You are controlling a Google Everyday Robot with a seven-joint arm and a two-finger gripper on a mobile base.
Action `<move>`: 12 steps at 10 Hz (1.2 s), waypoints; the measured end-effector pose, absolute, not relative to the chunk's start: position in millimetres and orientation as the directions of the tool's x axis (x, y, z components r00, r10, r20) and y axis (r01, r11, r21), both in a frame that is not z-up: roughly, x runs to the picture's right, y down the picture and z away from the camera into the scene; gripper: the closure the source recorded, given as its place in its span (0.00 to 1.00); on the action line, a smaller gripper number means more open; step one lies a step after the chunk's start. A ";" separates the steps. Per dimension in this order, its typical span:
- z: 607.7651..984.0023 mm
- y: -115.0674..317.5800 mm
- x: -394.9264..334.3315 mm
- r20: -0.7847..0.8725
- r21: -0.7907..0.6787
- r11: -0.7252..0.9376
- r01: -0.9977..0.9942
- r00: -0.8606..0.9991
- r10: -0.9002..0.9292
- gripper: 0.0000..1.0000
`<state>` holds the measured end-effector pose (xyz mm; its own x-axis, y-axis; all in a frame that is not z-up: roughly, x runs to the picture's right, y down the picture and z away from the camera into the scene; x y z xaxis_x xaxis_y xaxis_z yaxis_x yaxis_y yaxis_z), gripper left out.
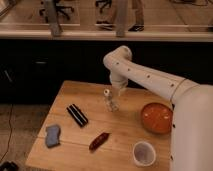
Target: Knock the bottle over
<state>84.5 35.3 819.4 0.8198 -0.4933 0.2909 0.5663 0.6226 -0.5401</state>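
Note:
The bottle is small and clear with a whitish cap. It stands near the middle of the wooden table and looks upright or slightly tilted. My gripper hangs down from the white arm, just right of and above the bottle's cap, very close to it. I cannot tell whether it touches the bottle.
A black bar lies left of the bottle. A blue sponge sits at the front left and a reddish-brown packet at the front middle. An orange bowl is on the right and a translucent white cup at the front right.

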 end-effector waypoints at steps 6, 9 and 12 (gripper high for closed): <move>818.7 37.5 79.6 0.303 -0.523 0.611 0.594 0.800 -0.519 0.98; 820.5 36.1 58.8 0.308 -0.512 0.613 0.602 0.794 -0.523 0.98; 818.8 39.3 58.7 0.310 -0.512 0.602 0.613 0.785 -0.536 0.98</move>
